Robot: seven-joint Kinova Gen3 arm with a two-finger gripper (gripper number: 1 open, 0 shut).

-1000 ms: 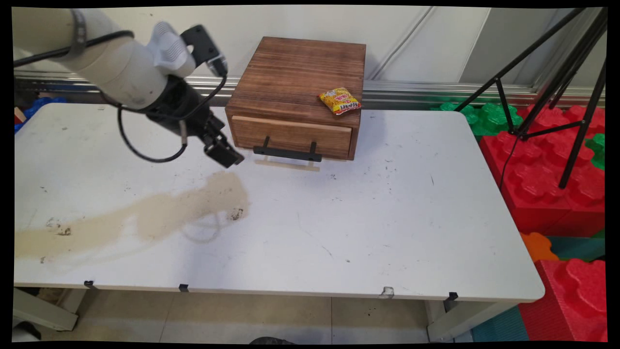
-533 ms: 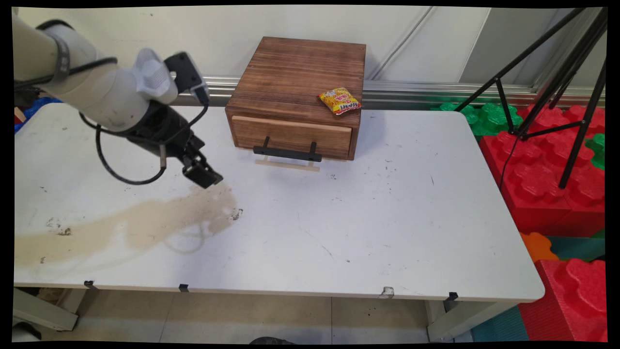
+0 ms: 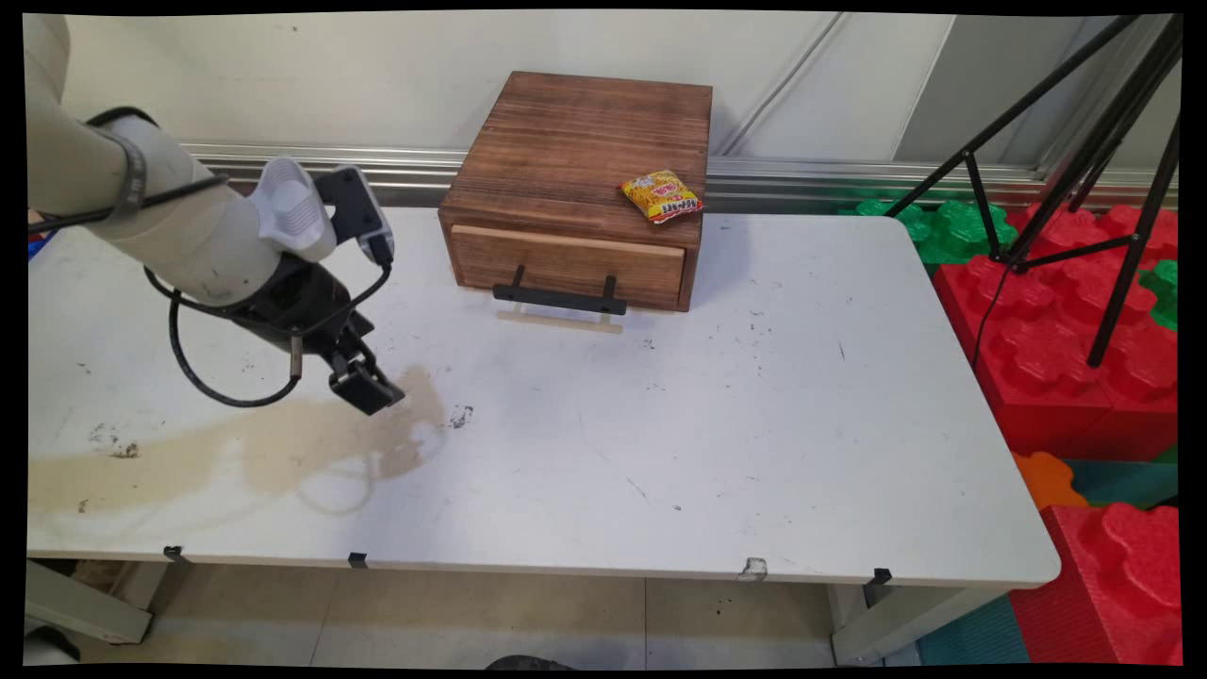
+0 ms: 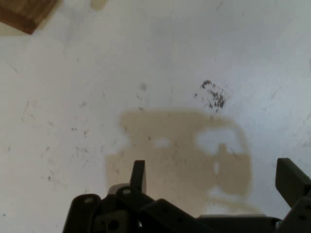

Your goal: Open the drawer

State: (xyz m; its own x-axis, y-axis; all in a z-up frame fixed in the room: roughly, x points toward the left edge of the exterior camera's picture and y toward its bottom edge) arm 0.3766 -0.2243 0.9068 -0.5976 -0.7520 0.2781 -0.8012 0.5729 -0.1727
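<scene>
snack packet [image 3: 662,196] | red lettering — too small to read | no other text

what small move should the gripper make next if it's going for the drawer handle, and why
Probably a short swing right and toward the wall, onto the handle. The gripper hangs over bare table with its fingers apart and nothing between them, well left of the wooden box, whose drawer is shut.

packet [image 3: 662,196] on box [image 3: 575,160], claw [image 3: 370,392] left
</scene>
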